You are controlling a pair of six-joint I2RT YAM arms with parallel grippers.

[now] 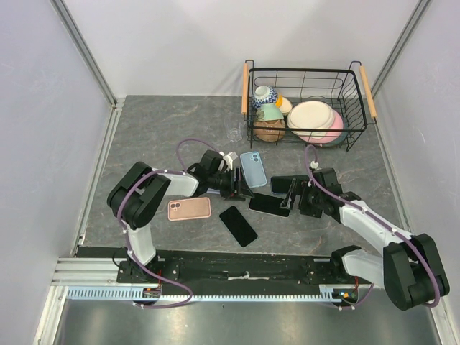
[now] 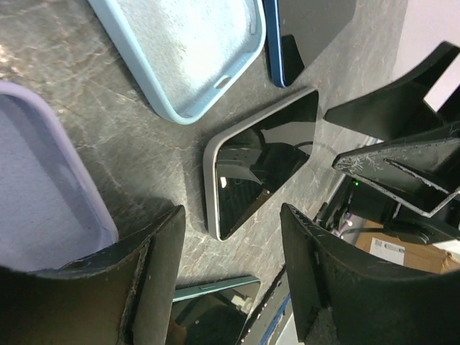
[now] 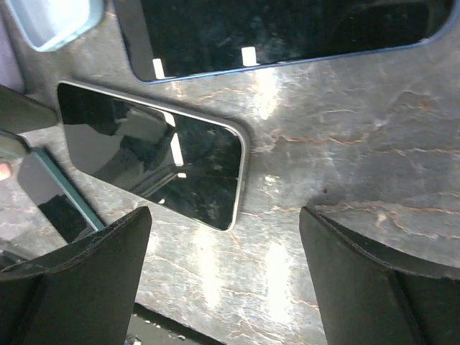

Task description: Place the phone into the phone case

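Note:
A silver-edged black phone [image 1: 269,205] lies screen up between my two grippers; it also shows in the left wrist view [image 2: 251,172] and the right wrist view [image 3: 158,162]. A light blue phone case [image 1: 253,169] lies open side up just beyond it, and shows in the left wrist view [image 2: 187,50]. A lavender case [image 2: 43,187] lies at the left of that view. My left gripper [image 1: 237,185] [image 2: 231,237] is open and empty, low over the table left of the phone. My right gripper [image 1: 291,195] [image 3: 224,237] is open and empty, right of it.
A blue-edged phone [image 1: 287,183] [image 3: 287,32] lies behind the silver one. A teal-edged phone [image 1: 238,225] [image 2: 215,302] lies nearer the front. A pink phone or case [image 1: 189,208] lies left. A wire basket [image 1: 359,136] of bowls and plates stands at the back right.

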